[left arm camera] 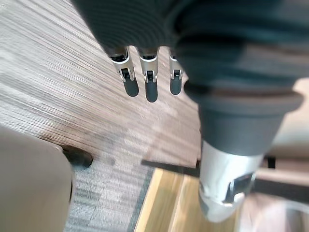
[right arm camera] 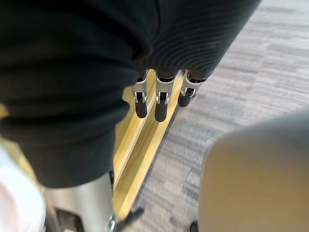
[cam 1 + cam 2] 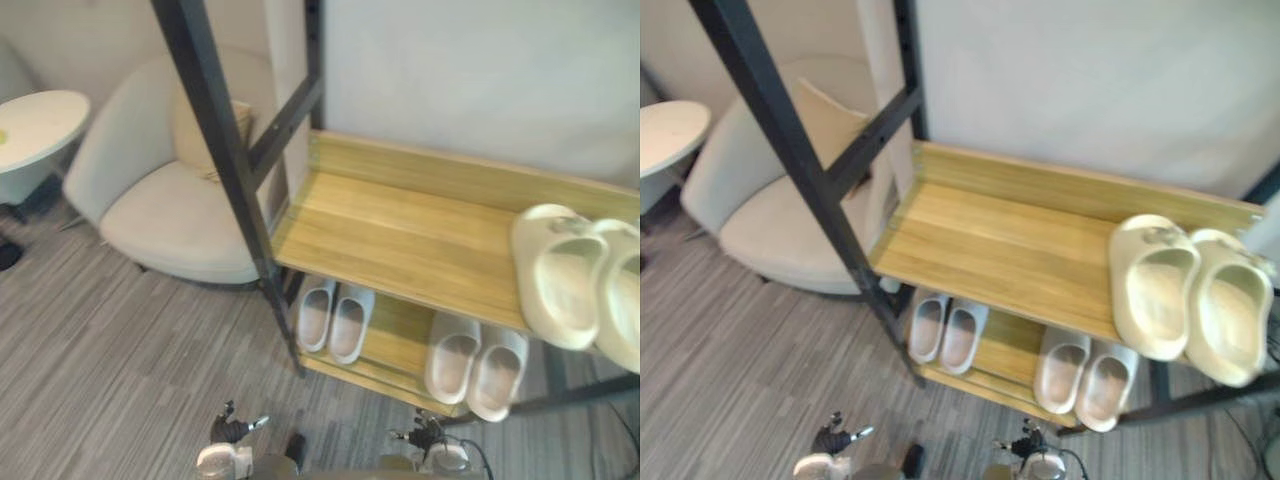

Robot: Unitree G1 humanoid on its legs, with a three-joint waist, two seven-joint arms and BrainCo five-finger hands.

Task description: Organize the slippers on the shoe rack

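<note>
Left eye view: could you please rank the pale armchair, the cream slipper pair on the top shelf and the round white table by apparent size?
Largest first:
pale upholstered armchair
cream foam slipper pair, nearer the camera
round white table, cropped

A pair of slippers (image 3: 1185, 295) lies side by side at the right end of the shoe rack's (image 3: 770, 110) top shelf (image 3: 1010, 240), overhanging its front edge. On the rack's lower shelf (image 3: 1008, 350) lie a left pair (image 3: 943, 332) and a right pair (image 3: 1085, 375), set apart. An armchair (image 3: 770, 220) stands just left of the rack with a cushion (image 3: 830, 120) on it. A round table (image 3: 665, 135) stands farther left. A wall (image 3: 1090, 90) is behind the rack.
</note>
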